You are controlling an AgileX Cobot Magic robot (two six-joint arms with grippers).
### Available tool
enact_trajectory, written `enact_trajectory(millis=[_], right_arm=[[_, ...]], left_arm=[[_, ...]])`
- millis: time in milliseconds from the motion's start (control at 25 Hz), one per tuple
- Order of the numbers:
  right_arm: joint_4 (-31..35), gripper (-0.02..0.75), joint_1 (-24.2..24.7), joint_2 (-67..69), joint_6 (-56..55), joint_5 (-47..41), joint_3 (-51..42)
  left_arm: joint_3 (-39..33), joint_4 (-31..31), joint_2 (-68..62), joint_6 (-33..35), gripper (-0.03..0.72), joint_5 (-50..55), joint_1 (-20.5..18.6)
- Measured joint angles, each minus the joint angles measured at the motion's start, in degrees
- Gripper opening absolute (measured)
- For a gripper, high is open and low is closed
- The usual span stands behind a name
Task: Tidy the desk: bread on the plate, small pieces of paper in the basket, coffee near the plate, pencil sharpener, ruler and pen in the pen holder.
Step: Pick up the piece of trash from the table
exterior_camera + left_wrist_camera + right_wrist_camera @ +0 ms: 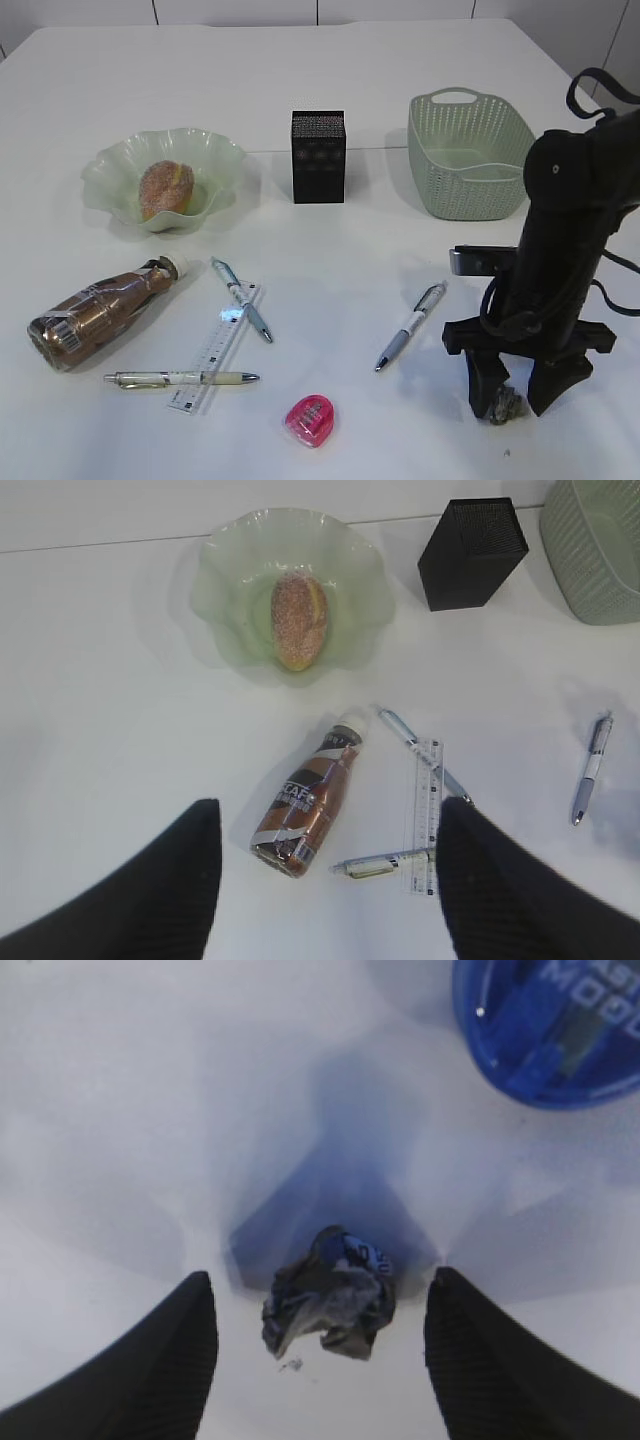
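My right gripper is open and points down at the front right. Its fingers stand either side of a crumpled piece of paper, not touching it in the right wrist view. My left gripper is open and empty, high above the coffee bottle; it is out of the exterior view. The bread lies on the green plate. The coffee bottle lies on its side. A ruler, three pens and a pink sharpener lie on the table.
The black pen holder stands at the back middle. The green basket stands at the back right, behind my right arm. A blue thing with lettering shows at the top right of the right wrist view, close to the paper.
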State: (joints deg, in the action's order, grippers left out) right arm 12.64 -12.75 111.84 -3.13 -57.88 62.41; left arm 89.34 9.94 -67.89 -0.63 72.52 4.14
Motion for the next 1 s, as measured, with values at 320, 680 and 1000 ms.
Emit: enact_trajectory(millis=[320, 680, 1000], right_arm=[[-0.1, 0.497, 0.0, 0.07, 0.0, 0.56, 0.0], [-1.06, 0.19, 0.0, 0.07, 0.0, 0.57, 0.0], [-1.64, 0.034, 0.0, 0.07, 0.0, -0.1, 0.46]], left_arm=[[0.0, 0.0, 0.0, -0.1, 0.473, 0.0, 0.0], [0.0, 0.0, 0.0, -0.1, 0.473, 0.0, 0.0], [0.0, 0.0, 0.0, -0.1, 0.473, 0.0, 0.0]])
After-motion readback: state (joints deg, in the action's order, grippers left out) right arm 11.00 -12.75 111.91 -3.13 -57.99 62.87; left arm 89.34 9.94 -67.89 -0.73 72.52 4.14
